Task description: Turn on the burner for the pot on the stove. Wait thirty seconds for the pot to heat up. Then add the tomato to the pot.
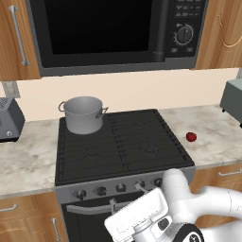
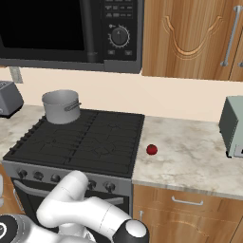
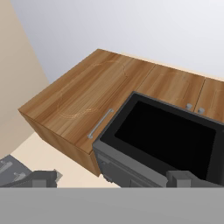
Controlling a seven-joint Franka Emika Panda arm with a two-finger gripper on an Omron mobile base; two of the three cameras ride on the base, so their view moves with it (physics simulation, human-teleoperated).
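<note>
So the pot (image 1: 83,115) is parked on the back left corner of the stove (image 1: 124,142), lidless. The tomato (image 1: 191,137) sits on the table (image 1: 215,137) just right of the stove's right edge, well apart from the pot. The tool (image 3: 111,178) is pointing up at the microwave (image 3: 164,142) and the wooden cabinets (image 3: 87,98); its fingertips (image 3: 41,179) are spread wide with nothing between them.
</note>
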